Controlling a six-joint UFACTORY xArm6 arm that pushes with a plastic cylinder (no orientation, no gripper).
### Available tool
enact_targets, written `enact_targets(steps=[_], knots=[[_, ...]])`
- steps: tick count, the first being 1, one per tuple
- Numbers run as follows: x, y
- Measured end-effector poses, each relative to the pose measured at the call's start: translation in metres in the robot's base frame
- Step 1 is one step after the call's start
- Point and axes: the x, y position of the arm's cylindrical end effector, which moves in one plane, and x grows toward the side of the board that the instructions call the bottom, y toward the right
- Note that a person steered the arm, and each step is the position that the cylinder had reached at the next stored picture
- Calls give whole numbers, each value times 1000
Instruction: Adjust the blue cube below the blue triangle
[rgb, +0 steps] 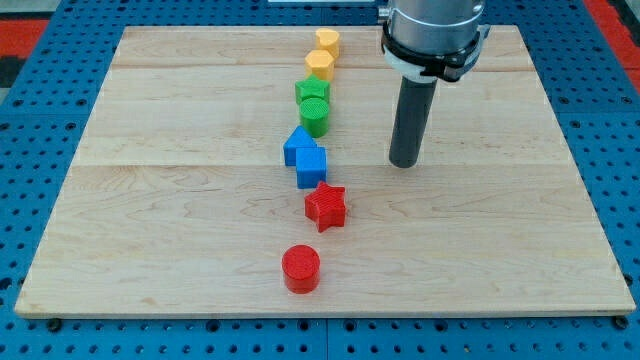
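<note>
The blue cube (311, 166) sits near the board's middle, touching the blue triangle (297, 146), which lies just above it and slightly to the view's left. My tip (404, 163) rests on the board to the view's right of the blue cube, well apart from it, at about the cube's height in the view.
The blocks form a line down the wooden board (150, 200): a yellow heart (327, 42), a yellow hexagon (320, 65), a green star (312, 91), a green cylinder (314, 116), then below the blues a red star (326, 207) and a red cylinder (301, 268).
</note>
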Motion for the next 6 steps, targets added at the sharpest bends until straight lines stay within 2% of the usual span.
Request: enact_targets(steps=[2,6], knots=[[0,-56],[0,-79]])
